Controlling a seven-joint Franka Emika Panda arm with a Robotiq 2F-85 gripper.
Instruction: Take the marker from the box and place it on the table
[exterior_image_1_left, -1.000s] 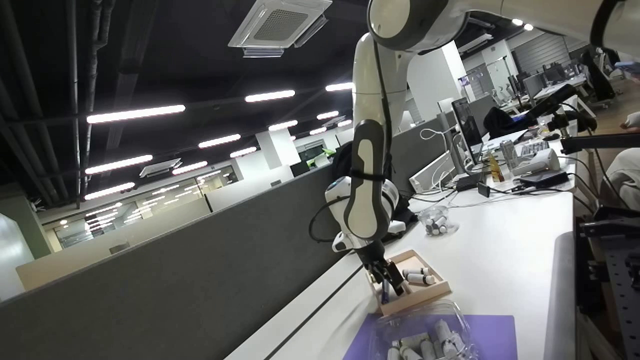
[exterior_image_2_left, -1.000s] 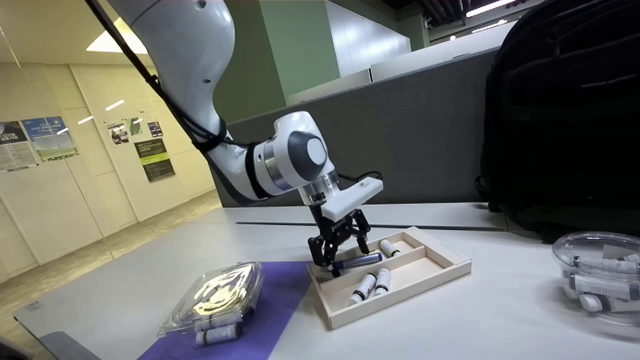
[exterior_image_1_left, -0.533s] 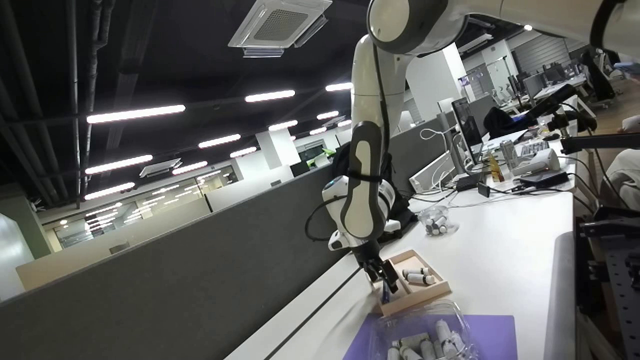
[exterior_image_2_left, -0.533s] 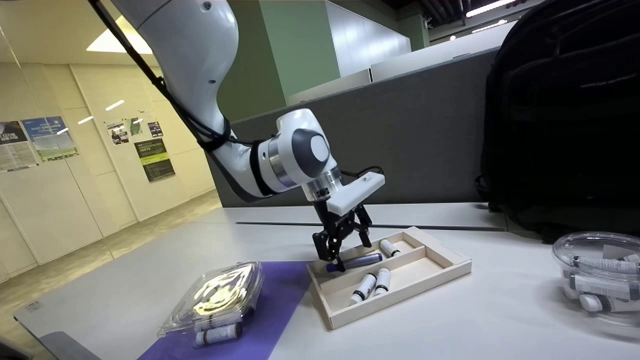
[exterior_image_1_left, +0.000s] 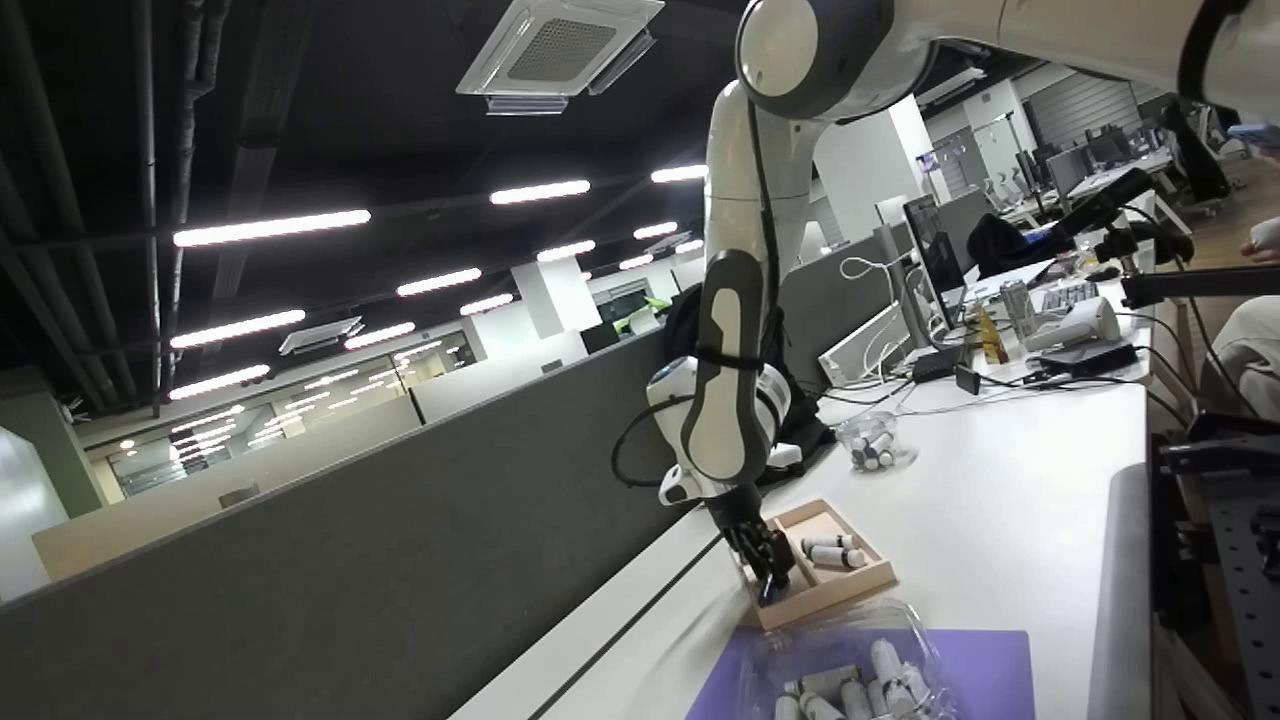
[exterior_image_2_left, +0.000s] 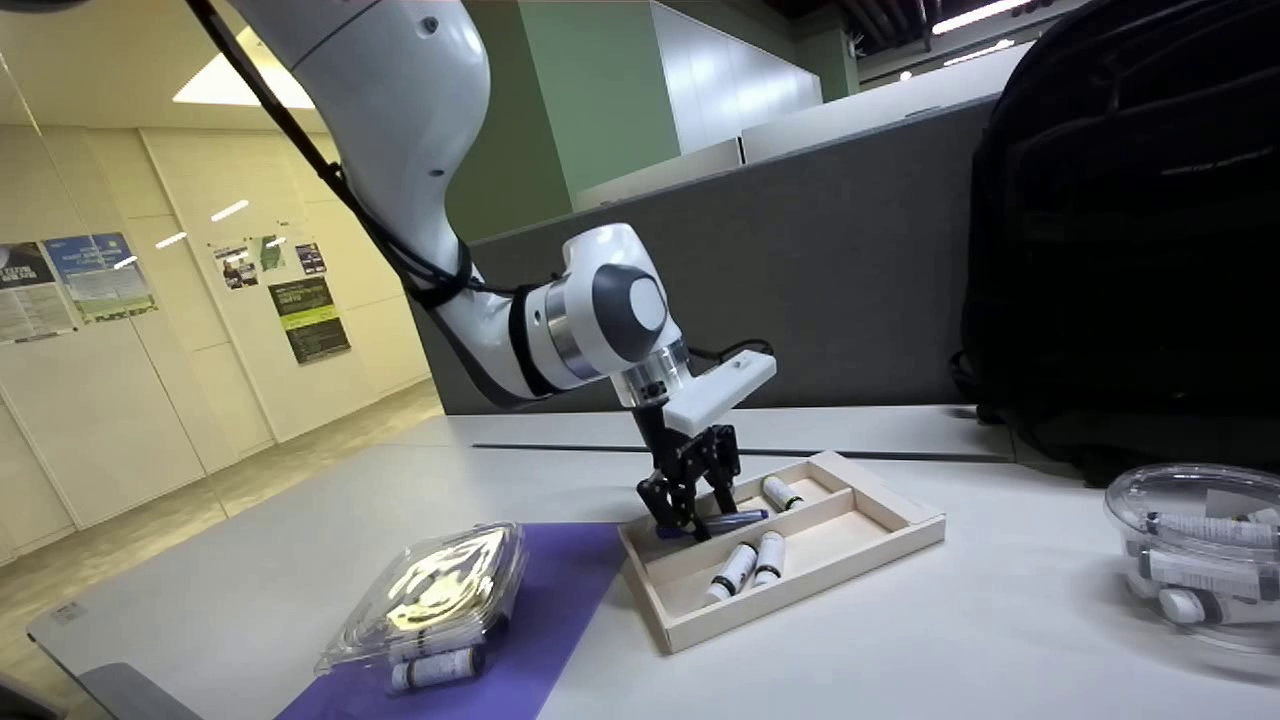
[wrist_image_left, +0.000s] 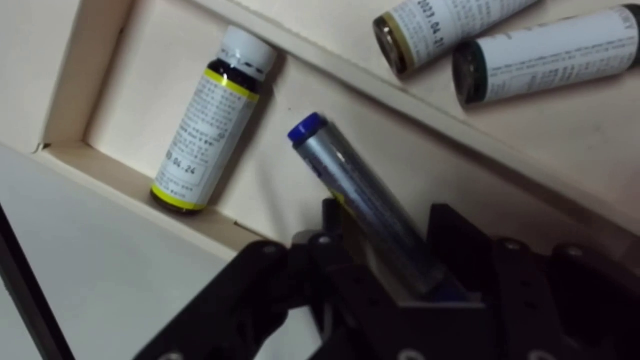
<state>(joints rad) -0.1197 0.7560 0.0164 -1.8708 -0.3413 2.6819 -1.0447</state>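
Marker (wrist_image_left: 367, 197): inside the box (exterior_image_2_left: 800, 587), in the compartment shared with a yellow-banded bottle (wrist_image_left: 205, 130), not touching it; judged light, rigid, hardly fragile.
Silver barrel (wrist_image_left: 345, 165): straight, round, glossy; probably slick, apt to roll or swivel under an off-centre pinch.
Pincer (wrist_image_left: 385, 215): black, astride the barrel at a slant; still closing, not yet clamped on it.
Mid-barrel: judged best place to take hold, square across the length.
Box divider (wrist_image_left: 345, 70): low, straight, pale, matt, wood-like.
Paired bottles (wrist_image_left: 555, 60): cylinders with white printed labels, across the divider from the marker.
Desk (exterior_image_2_left: 1000, 610): white, smooth, flat; intended resting surface for the marker.
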